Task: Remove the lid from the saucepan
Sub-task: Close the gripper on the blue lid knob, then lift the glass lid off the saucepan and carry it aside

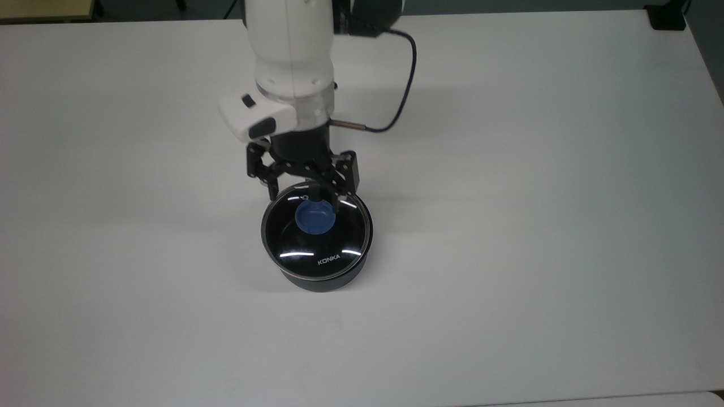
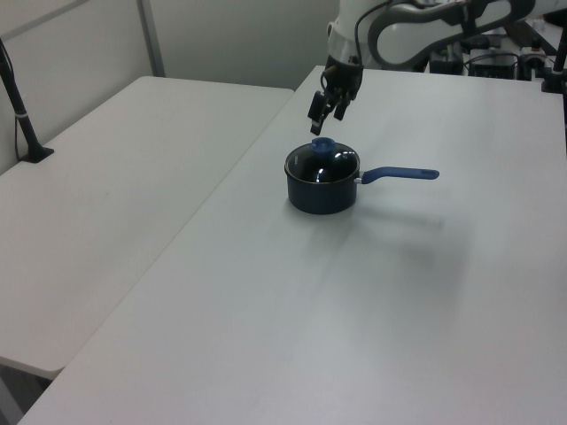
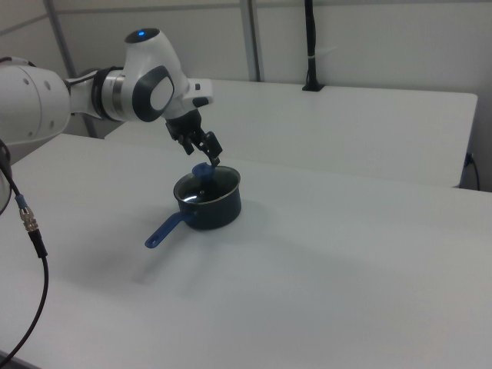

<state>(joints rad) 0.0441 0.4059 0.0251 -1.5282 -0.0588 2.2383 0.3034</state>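
1. The pan (image 1: 325, 277) stands near the middle of the white table (image 1: 537, 226). In the left view its handle (image 2: 400, 174) points to the left view's right; in the right view it points down toward the right view's left.

2. The lid (image 1: 315, 232) sits flat on the pan, so it is not yet off. Its blue knob (image 1: 315, 217) is at the centre (the word "KONKA" lies on the glass below it in the top view).

3. The gripper (image 2: 326, 108) hangs above the pan with its fingers spread apart and nothing between them. One finger (image 1: 338, 199) shows over the rim of the lid in the top view.

4. The relation that matters: the knob lies below the gripper and a little aside from it. In the left view the knob (image 2: 322, 145) is under the fingertips with clear air between them. In the right view the gripper (image 3: 209, 154) is just above the knob (image 3: 201, 171), slightly toward the right view's right.

5. The knob is round, so I think it has no long axis to match. What counts more is to bring the open fingers to each side of the knob before closing.

6. My judgement: the step in hand is the approach. The next move needs a short descent and a small correction sideways, then a straight lift.
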